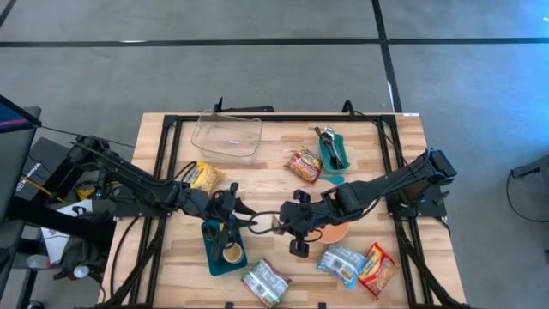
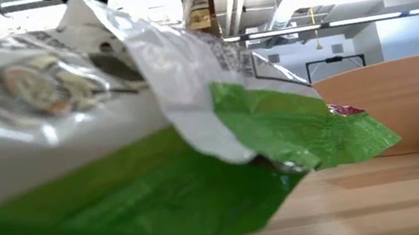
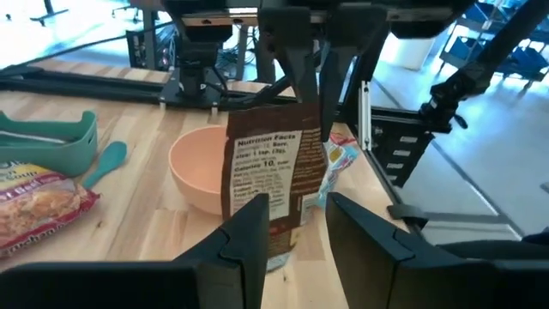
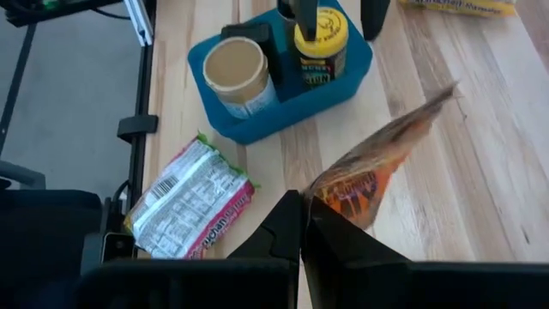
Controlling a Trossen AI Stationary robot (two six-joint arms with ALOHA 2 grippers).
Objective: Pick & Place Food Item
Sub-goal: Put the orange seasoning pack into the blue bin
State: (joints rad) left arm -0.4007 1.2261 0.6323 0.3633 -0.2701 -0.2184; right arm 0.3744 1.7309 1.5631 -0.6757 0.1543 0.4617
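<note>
The brown packet (image 3: 274,184) hangs above mid-table, pinched at its top edge by the right gripper (image 4: 302,225), jaws together, so it could slip or swing into the part-open left gripper (image 3: 292,227) just beside it.

Off to the side of my workspace:
I see a clear container (image 1: 227,136) near the wooden table's (image 1: 270,176) edge, and a teal utensil tray (image 1: 333,153) well apart from it.
</note>
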